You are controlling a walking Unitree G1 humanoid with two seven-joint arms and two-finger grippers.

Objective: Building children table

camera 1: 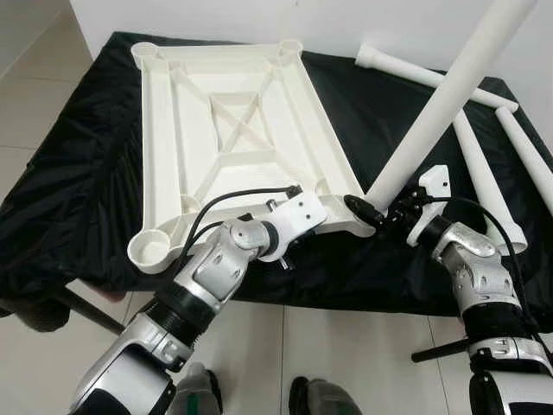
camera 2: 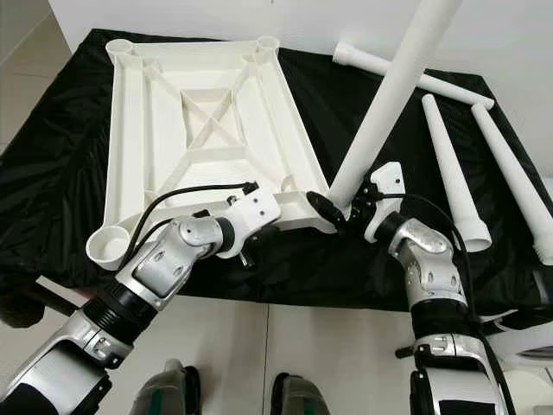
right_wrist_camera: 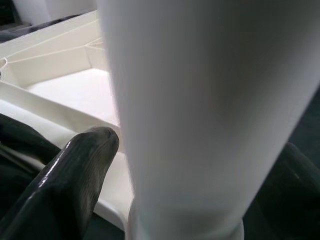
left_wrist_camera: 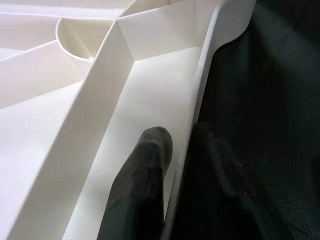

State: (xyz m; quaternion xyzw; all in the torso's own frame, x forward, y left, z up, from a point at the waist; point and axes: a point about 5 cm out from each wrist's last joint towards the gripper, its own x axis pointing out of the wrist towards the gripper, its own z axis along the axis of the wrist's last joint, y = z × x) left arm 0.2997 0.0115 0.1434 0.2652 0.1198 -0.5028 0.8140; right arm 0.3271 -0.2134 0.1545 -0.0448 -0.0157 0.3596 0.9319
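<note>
The white table top [camera 1: 233,130] lies upside down on the black cloth, ribs and corner sockets facing up. My left gripper [left_wrist_camera: 181,134] is shut on its near rim, one finger [left_wrist_camera: 145,180] inside the rim and the other outside. My right gripper [camera 1: 378,205] is shut on the lower end of a long white leg [camera 1: 441,104]. The leg leans up and to the right, its foot at the top's near right corner. In the right wrist view the leg [right_wrist_camera: 210,100] stands between the two black fingers [right_wrist_camera: 75,170].
Three more white legs [camera 1: 484,173] lie on the cloth to the right, one [camera 1: 432,76] across the back. The near left corner socket [camera 1: 151,249] lies just behind the cloth's front edge. Tiled floor lies below, a white wall behind.
</note>
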